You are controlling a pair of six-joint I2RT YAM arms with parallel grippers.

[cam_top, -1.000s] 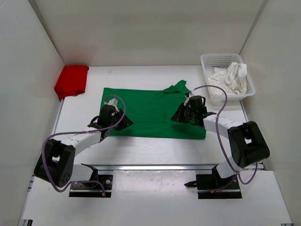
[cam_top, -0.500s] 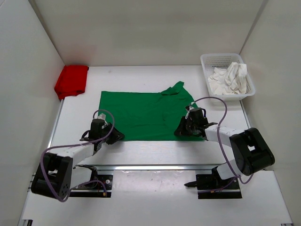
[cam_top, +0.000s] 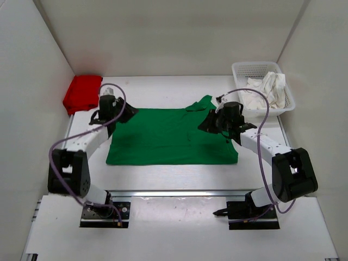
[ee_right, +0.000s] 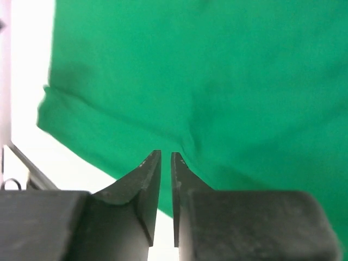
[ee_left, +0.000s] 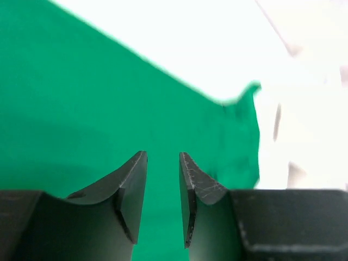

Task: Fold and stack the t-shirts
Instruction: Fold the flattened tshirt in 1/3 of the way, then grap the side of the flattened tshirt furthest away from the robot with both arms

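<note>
Top external alone shows the red t-shirt [cam_top: 82, 93].

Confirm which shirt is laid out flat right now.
The green t-shirt, spread flat mid-table. The red t-shirt sits bundled in the far-left corner; the white t-shirt lies crumpled in the basket.

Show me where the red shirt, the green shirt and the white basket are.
red shirt [cam_top: 82, 93]: top view, middle of the bundle.
green shirt [cam_top: 171, 138]: top view, centre of its flat body.
white basket [cam_top: 254, 69]: top view, its far mesh wall.
</note>
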